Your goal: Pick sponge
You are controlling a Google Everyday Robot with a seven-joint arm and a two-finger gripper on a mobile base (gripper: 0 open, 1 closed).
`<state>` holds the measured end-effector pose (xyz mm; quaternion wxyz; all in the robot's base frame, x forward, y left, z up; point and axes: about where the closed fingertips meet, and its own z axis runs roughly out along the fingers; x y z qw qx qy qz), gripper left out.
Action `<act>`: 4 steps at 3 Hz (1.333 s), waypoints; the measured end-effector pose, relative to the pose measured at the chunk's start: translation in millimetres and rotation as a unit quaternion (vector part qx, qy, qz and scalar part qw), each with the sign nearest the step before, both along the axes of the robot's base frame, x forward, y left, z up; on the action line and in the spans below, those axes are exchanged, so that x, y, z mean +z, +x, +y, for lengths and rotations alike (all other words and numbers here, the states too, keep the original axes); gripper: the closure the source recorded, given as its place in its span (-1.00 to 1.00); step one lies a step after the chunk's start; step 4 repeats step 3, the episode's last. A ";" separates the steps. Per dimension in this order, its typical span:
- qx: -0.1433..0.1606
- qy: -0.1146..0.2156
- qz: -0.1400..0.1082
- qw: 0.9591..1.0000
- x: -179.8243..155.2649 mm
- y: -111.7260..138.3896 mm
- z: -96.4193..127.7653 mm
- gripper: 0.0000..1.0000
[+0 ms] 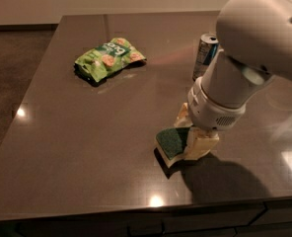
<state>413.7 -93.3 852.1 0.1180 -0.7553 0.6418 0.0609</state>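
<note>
The sponge (170, 143), dark green on top with a pale yellow base, lies on the dark table (87, 147) near its front edge, right of centre. My gripper (191, 132) reaches down from the right over the sponge's right end. One cream finger (182, 116) is behind the sponge and the other finger (201, 145) is in front of it, both pressed against it. The sponge's right end is hidden between the fingers and under the wrist. Its left end sticks out, and it sits at or just above the tabletop.
A bright green snack bag (109, 58) lies at the back left of the table. A drink can (205, 56) stands at the back, right behind my arm. The table's front edge runs close below the sponge. The large white arm housing (257, 43) fills the upper right.
</note>
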 end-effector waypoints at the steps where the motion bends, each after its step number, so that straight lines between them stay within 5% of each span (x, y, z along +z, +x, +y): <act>1: 0.002 0.017 -0.005 1.000 30.0 5.4 4.7 1.00; 2: 0.016 0.055 -0.022 0.998 80.0 9.6 13.2 1.00; 4: 0.016 0.055 -0.022 0.998 80.7 9.6 13.6 1.00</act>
